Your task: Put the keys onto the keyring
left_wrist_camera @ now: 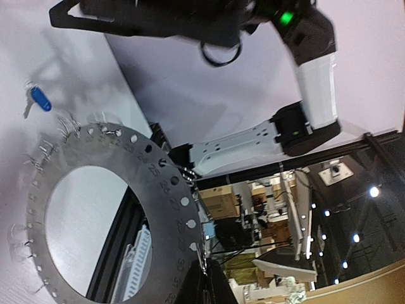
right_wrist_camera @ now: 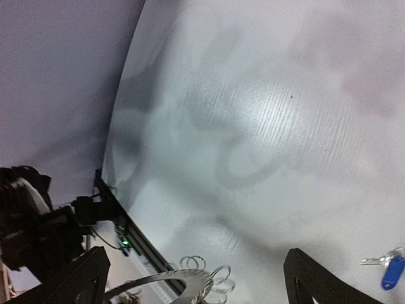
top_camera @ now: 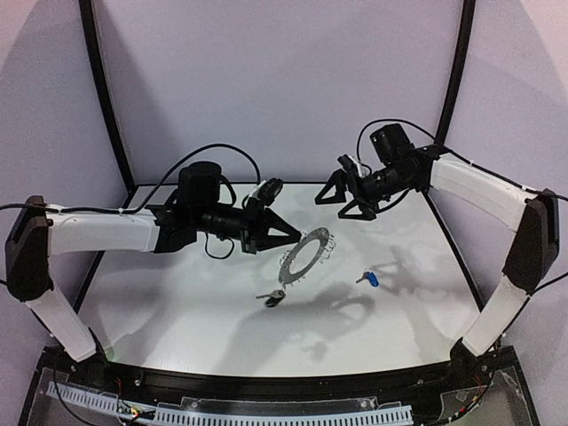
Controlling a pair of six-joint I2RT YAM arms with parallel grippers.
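L pincer: jaws together, clamped on the left rim of the keyring. Holds it off the counter, tilted, over the middle.
R pincer: jaws wide apart, nothing btwn them. Hangs in the air over the far part of the counter, just beyond the ring and apart from it.
Keyring detail: wire clips all round the rim. No key seen on the clips that show in the L wrist view.
Black-tag key: directly under the ring's near rim, toward the near edge. Cannot tell whether it hangs from a clip or only lies on the counter.
Blue-tag key: flat on the counter, right of middle, near the ring but apart from it. Neither pincer touches it.
Step in hand (judged): ring presented by L arm, R arm free. Blue-tag key not yet on. Task approx. halfway at best, pending check of black-tag key.
Next move (judged): R pincer to come down on the blue-tag key, take it by the tag, lift it, and bring the key's eye to a bare clip on the ring's right side. L arm to hold the ring steady.
Risk (judged): key is small and lies flat, so the pinch may slip. Clips are thin, so alignment must be close.
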